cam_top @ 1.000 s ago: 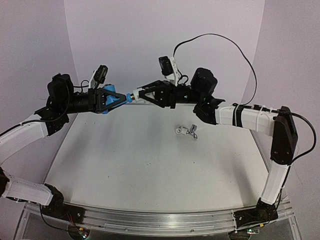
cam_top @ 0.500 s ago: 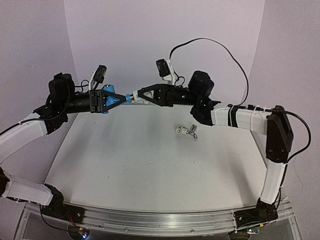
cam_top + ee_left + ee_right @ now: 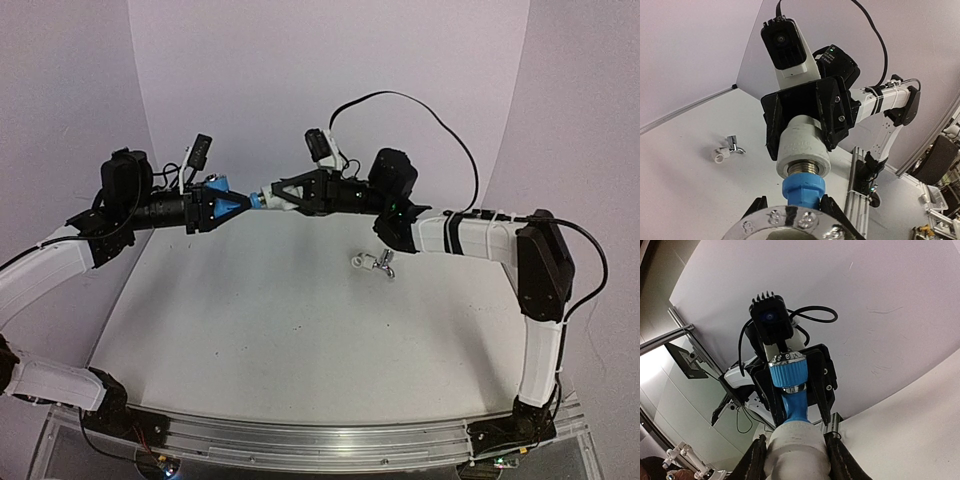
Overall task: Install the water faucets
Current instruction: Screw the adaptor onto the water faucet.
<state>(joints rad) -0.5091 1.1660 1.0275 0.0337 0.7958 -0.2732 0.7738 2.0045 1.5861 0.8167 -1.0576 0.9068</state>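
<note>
Above the back of the table, my left gripper (image 3: 238, 203) is shut on the blue faucet (image 3: 228, 205). My right gripper (image 3: 276, 192) is shut on a white pipe fitting (image 3: 268, 194). The two meet end to end in mid-air. In the left wrist view the blue faucet's hex end (image 3: 803, 190) sits against the brass thread in the white fitting (image 3: 802, 146). The right wrist view shows the fitting (image 3: 795, 447) between my fingers, with the blue faucet (image 3: 790, 400) and its ribbed knob beyond. The silver faucet (image 3: 385, 262) lies on the table, right of centre.
A second small white fitting (image 3: 357, 262) lies touching the silver faucet's left side, also in the left wrist view (image 3: 718, 155). The white table (image 3: 280, 320) ends at a metal rail at the near edge. Purple walls close in the back and sides.
The right arm's forearm and wrist have swung left toward the joint. The left wrist has turned, carrying the blue faucet's body round. The meeting point has stayed about where it was.
</note>
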